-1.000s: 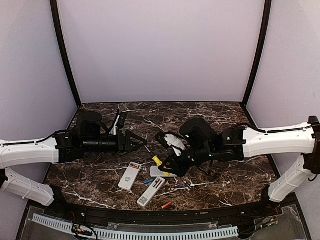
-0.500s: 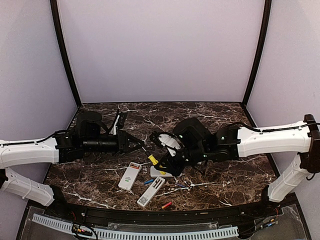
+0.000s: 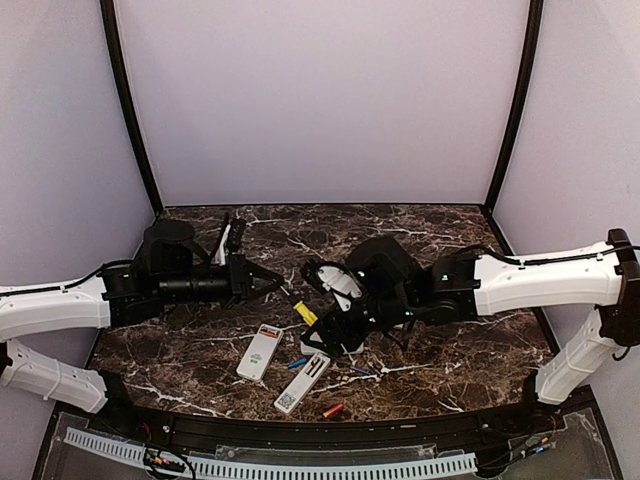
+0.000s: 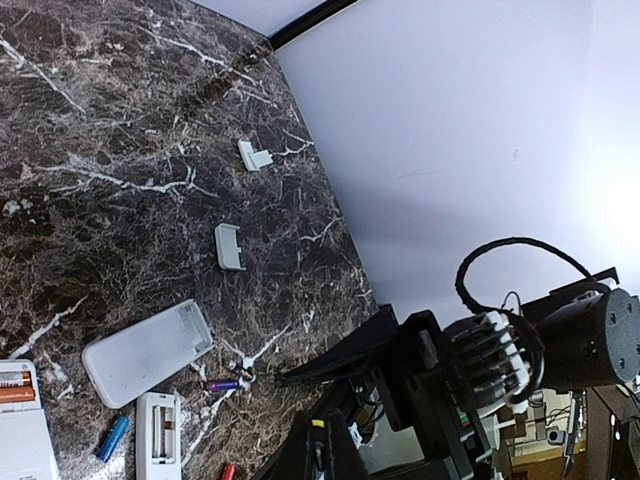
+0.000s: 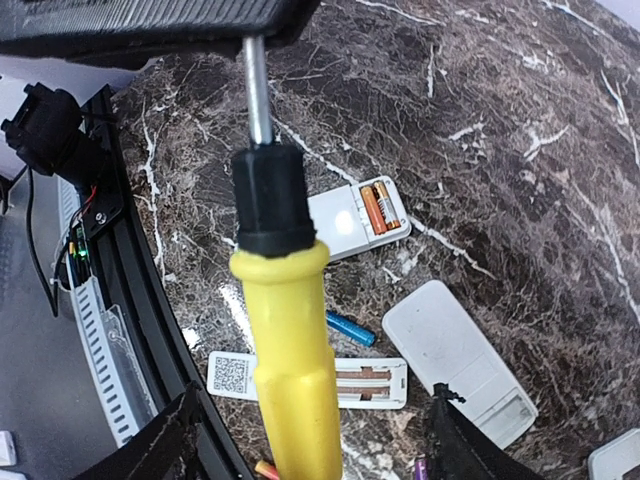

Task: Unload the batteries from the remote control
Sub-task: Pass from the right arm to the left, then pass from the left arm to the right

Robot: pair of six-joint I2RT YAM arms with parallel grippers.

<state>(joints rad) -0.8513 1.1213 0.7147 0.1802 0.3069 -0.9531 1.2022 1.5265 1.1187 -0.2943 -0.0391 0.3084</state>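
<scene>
A yellow-handled screwdriver [image 5: 290, 350] hangs above the table between both arms. My left gripper [image 3: 274, 284] is shut on its metal shaft [image 5: 258, 90]. My right gripper [image 5: 320, 440] is open, its fingers [image 5: 170, 440] standing wide on either side of the handle without touching it. Below lie three white remote controls: one [image 5: 345, 222] still holding two red-orange batteries [image 5: 380, 207], one [image 5: 320, 380] with an empty open bay, and one [image 5: 460, 360] lying plain. Loose batteries rest on the marble: blue [image 5: 350, 328], red [image 3: 333, 410] and purple [image 4: 222, 385].
Two small white covers [image 4: 229, 246] [image 4: 255, 155] lie farther back on the dark marble table [image 3: 450, 350]. The black front rail [image 3: 320, 435] runs along the near edge. Lilac walls close the back and sides.
The right arm carried the screwdriver left to the left gripper, which shut on the shaft. The right gripper has since opened off the handle.
</scene>
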